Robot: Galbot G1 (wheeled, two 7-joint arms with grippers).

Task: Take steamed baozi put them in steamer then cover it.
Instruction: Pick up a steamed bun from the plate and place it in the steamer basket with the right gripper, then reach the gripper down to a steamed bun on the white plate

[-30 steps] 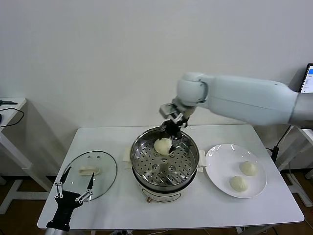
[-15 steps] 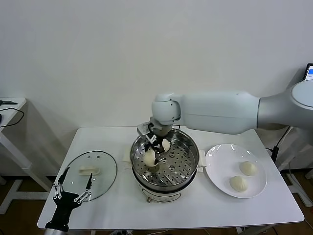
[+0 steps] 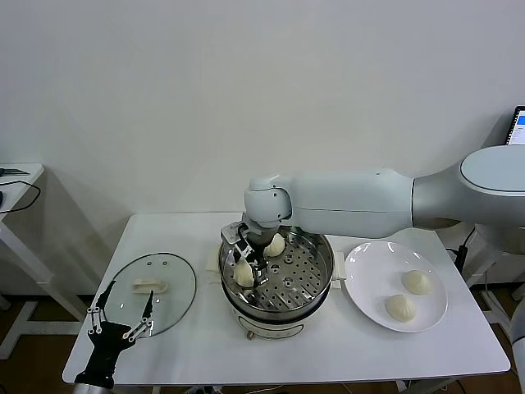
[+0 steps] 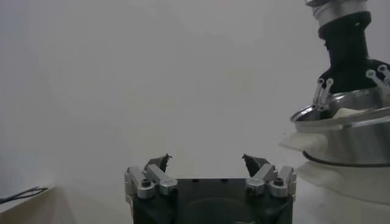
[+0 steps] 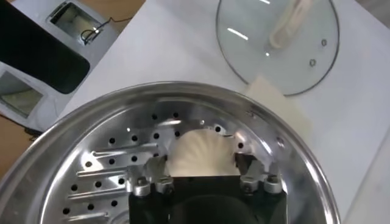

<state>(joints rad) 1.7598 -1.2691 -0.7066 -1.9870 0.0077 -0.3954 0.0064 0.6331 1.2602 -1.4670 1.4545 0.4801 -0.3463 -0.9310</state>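
The steamer (image 3: pixel 321 250) stands mid-table with two steamed baozi on its perforated tray. One baozi (image 3: pixel 274 245) lies at the back. The other (image 3: pixel 244 275) rests at the tray's left side between the spread fingers of my right gripper (image 3: pixel 244 267), which is open around it. The right wrist view shows this baozi (image 5: pixel 201 146) sitting on the tray (image 5: pixel 91 176) with the right gripper (image 5: pixel 201 159) straddling it. Two more baozi (image 3: pixel 417 281) (image 3: pixel 401 308) lie on the white plate (image 3: pixel 369 267). The cover (image 3: pixel 176 283) lies flat on the table's left. My left gripper (image 3: pixel 123 316) hangs open by the front-left edge.
The steamer's white side handle (image 3: pixel 339 267) nearly touches the plate. A small side table (image 3: pixel 16 176) with a cable stands off to the left. In the left wrist view the steamer (image 4: pixel 347 131) shows to one side of the left gripper (image 4: pixel 207 159).
My right gripper carried a baozi down and to the left side of the steamer tray, then opened. The baozi now rests on the tray. The left arm stayed put.
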